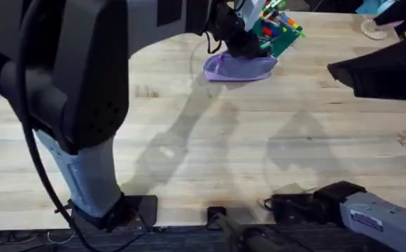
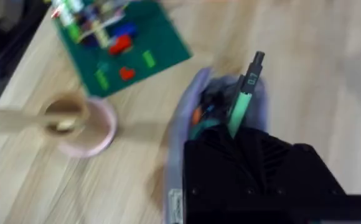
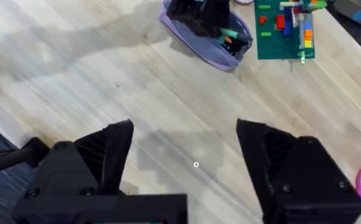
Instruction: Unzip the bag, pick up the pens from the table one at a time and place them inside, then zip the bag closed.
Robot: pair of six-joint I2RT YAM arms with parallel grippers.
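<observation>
Now green pen [image 2: 241, 102] over bag [image 2: 190, 112]

Table [image 1: 245, 161] lies free before the bag [image 1: 224, 68]; brick plate [image 1: 281, 38] seemingly crowds behind.

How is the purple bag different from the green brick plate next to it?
The bag is soft, rounded lavender fabric; the green brick plate is flat and square-cornered. The bag is open with a green pen held over it, while the plate carries small coloured bricks on top. The left tool is right at the bag; nothing touches the plate. Both rest on the wooden table, side by side.
</observation>
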